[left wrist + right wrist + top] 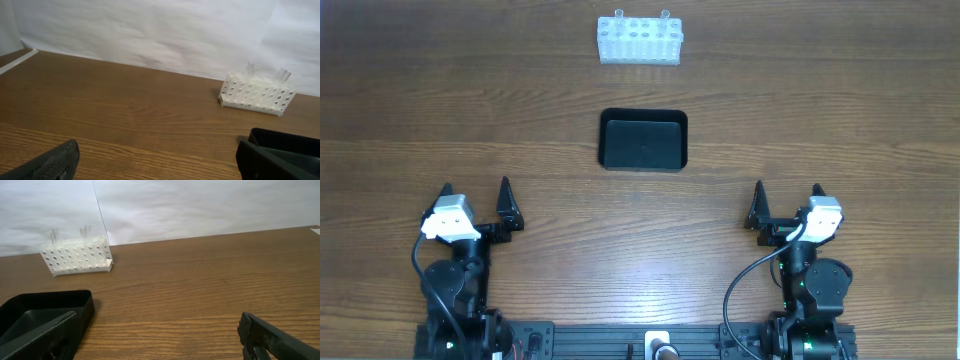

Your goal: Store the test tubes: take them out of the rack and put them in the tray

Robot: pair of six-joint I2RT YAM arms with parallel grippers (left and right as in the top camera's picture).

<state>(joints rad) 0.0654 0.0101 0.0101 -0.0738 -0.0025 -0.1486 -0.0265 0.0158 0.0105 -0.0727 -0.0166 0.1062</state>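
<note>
Top view — rack (639, 42) well beyond both jaws

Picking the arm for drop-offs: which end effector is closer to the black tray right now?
Right, slightly. The right end effector sits right of the tray, back toward the arm bases; the left end effector sits likewise on the left, a bit farther out.

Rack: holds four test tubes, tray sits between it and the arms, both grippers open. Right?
No. The rack holds two, not four: a left test tube and a right test tube, as the top view shows. The rest stands: the tray sits between the rack and the arms, and the left gripper and right gripper are open.
</note>
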